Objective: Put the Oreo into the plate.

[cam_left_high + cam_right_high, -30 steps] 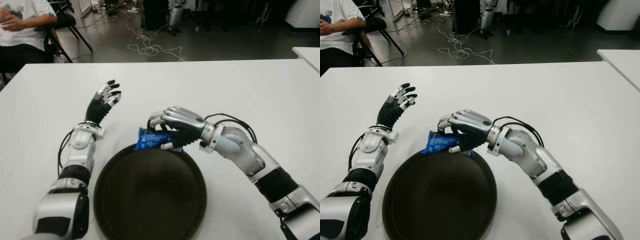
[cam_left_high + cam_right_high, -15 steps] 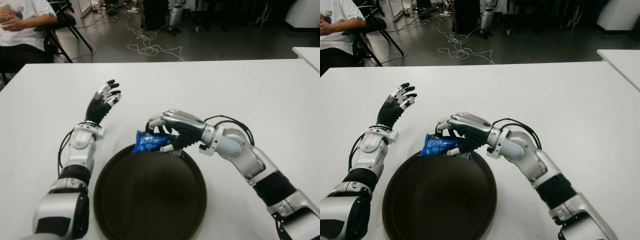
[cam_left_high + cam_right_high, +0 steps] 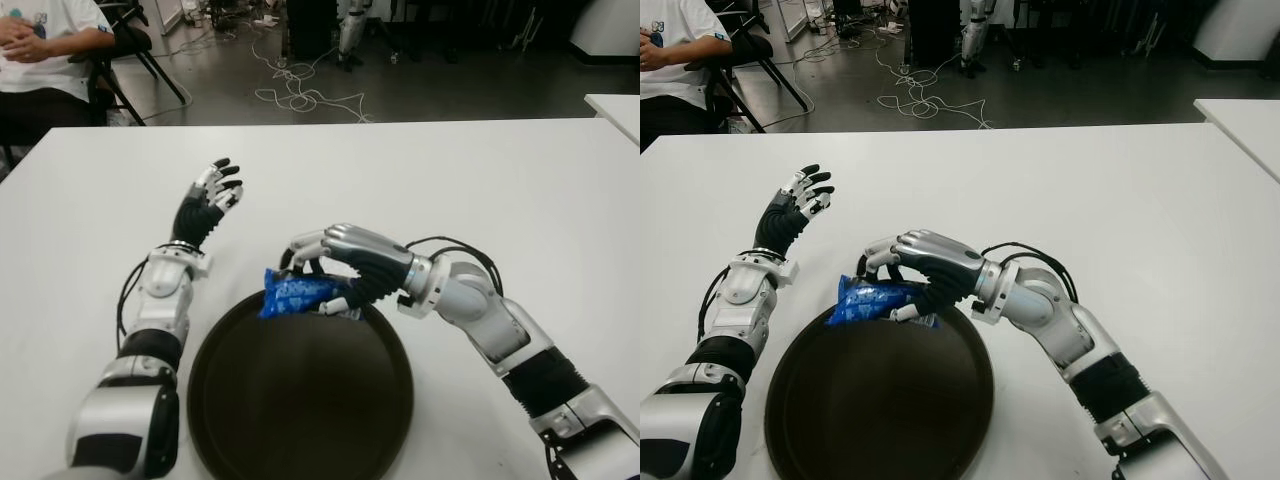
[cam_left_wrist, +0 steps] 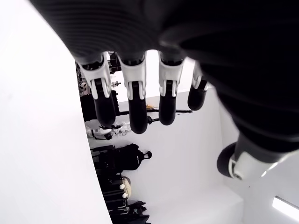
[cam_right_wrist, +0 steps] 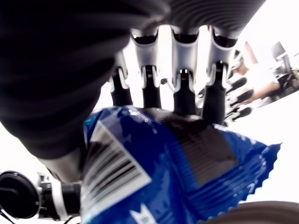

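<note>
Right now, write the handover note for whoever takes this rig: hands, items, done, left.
Right hand: shut on the blue Oreo pack, held over the far rim of the plate.
Left hand: open, holds nothing, raised above the table left of the plate.
Done: pack picked up and brought to the plate.
Left: lower it into the plate, open the fingers, withdraw.

A broad white table (image 3: 420, 170) fills the foreground. Behind it lies a dark grey floor (image 3: 420, 95) strewn with tangled white cables (image 3: 295, 95). A person in a white shirt (image 3: 45, 45) sits on a black chair (image 3: 125, 50) at far left.
</note>
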